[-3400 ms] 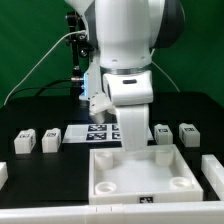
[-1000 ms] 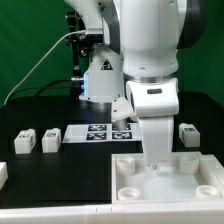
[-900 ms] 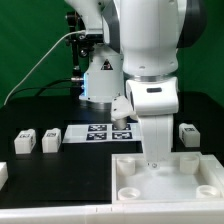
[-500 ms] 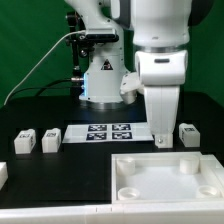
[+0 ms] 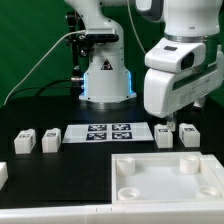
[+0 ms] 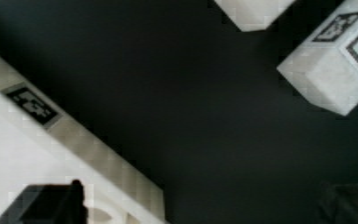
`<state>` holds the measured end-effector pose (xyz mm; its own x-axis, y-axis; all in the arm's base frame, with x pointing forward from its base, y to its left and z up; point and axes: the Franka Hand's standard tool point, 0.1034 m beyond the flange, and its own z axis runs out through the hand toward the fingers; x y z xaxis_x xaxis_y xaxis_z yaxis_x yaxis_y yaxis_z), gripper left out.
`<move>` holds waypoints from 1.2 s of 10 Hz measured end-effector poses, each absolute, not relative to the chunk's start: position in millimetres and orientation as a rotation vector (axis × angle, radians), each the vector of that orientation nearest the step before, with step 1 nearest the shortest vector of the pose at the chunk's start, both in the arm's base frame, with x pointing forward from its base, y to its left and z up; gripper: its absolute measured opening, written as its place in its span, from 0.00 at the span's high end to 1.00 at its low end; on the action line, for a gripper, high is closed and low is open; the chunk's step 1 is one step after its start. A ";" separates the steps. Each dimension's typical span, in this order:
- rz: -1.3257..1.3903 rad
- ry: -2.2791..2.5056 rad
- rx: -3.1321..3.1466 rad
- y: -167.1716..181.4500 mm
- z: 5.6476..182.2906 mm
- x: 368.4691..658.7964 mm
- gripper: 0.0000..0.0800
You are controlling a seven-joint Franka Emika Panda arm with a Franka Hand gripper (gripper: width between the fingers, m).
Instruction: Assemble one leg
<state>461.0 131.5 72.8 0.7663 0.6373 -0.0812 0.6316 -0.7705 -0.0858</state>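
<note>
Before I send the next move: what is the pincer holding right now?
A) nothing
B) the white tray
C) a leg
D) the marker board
A: the wrist view shows the pincer open with only dark table and an edge of the white tray between its tips, and all four legs rest on the table.

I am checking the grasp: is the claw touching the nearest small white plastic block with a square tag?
Apart. The wrist view shows black table between the claw and the small white tagged block; the claw holds nothing.
</note>
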 end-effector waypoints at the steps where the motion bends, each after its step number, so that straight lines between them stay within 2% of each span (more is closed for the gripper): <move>1: 0.167 -0.918 -2.947 130.5 72.6 461.1 0.19; 4: 0.191 -0.432 -3.051 136.6 70.0 458.5 0.19; 5: 0.261 -0.273 -3.053 148.5 61.7 452.1 0.19; 8: 0.295 -0.312 -3.039 172.9 60.7 454.7 0.19; 10: 0.693 -0.292 -3.001 167.4 58.6 435.4 0.19; 12: 1.043 -0.266 -2.916 164.5 61.4 438.1 0.19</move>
